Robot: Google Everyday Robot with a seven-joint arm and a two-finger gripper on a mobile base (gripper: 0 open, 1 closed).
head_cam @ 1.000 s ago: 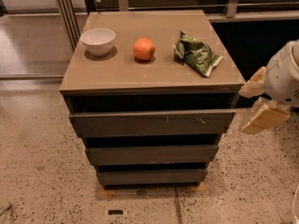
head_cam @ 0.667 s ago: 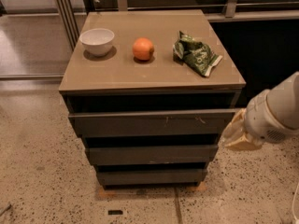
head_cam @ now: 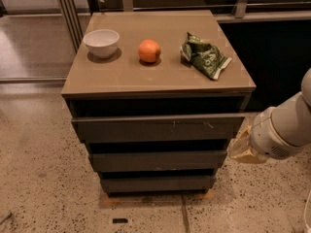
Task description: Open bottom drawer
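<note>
The tan-topped cabinet has three dark grey drawer fronts. The bottom drawer is the narrowest, plain and handleless, and sits shut just above the floor. The middle front and the top front with pale scratches are above it. My gripper hangs at the cabinet's right side, level with the middle drawer, above and right of the bottom drawer. It is not touching any front.
On the cabinet top stand a white bowl, an orange and a green snack bag. Speckled floor lies in front and to the left. A dark wall and rails stand behind.
My arm has dropped and swung left, from beside the top drawer's right end down to the level of the middle drawer, closer to the cabinet's right edge.
</note>
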